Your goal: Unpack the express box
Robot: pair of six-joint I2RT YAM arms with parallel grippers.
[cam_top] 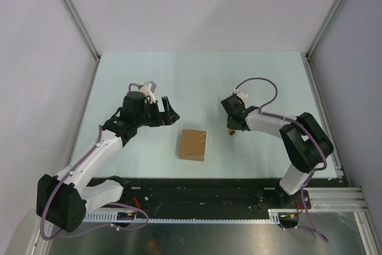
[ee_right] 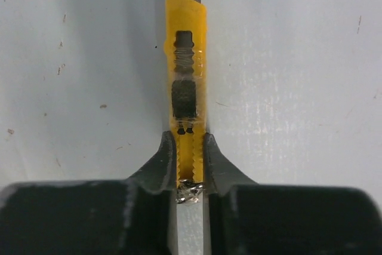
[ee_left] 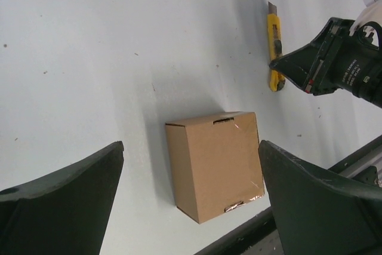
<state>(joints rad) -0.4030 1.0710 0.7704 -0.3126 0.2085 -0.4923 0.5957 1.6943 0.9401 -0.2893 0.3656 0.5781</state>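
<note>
Right claw pinching knife, left claw wide near express box

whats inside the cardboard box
Nothing of the inside shows. The express box sits closed on the table, so its lid covers whatever it holds.

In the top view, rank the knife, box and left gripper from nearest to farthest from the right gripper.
1. Knife: between the right gripper's jaws.
2. Box: to its left.
3. Left gripper: farther left, beyond the box.
</note>
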